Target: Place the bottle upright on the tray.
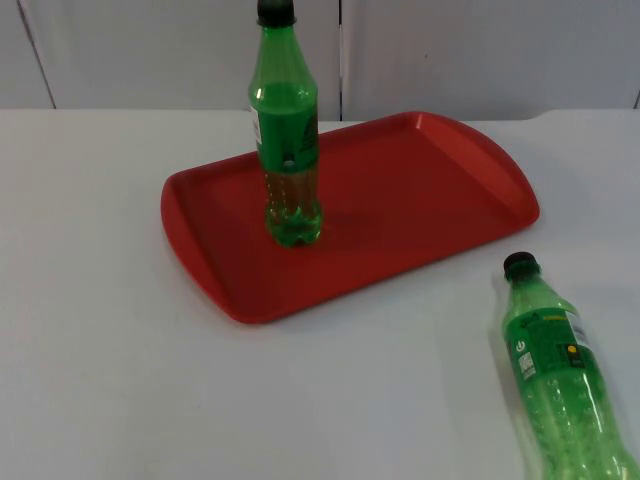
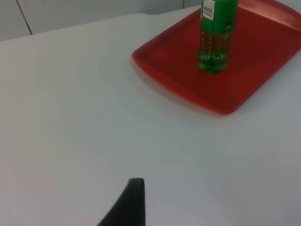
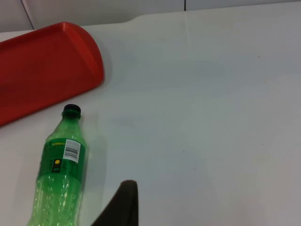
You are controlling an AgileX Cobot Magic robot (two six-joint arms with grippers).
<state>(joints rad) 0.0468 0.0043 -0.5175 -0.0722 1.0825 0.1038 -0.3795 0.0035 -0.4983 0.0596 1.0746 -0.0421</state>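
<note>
We see a green bottle (image 1: pixel 288 140) with a black cap standing upright on the red tray (image 1: pixel 430 200), its label writing too small to read. A second green bottle (image 1: pixel 560 370) lies on the white tabletop (image 1: pixel 120 380) near the tray's corner, showing a barcode label. Only a fingertip of the left pincer (image 2: pixel 129 202) and of the right pincer (image 3: pixel 123 203) appears, touching nothing; we cannot tell their opening.

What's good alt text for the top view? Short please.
A green bottle with a black cap stands upright on a red tray on a white table. A second green bottle lies on its side on the table beside the tray, cap pointing toward it.
</note>
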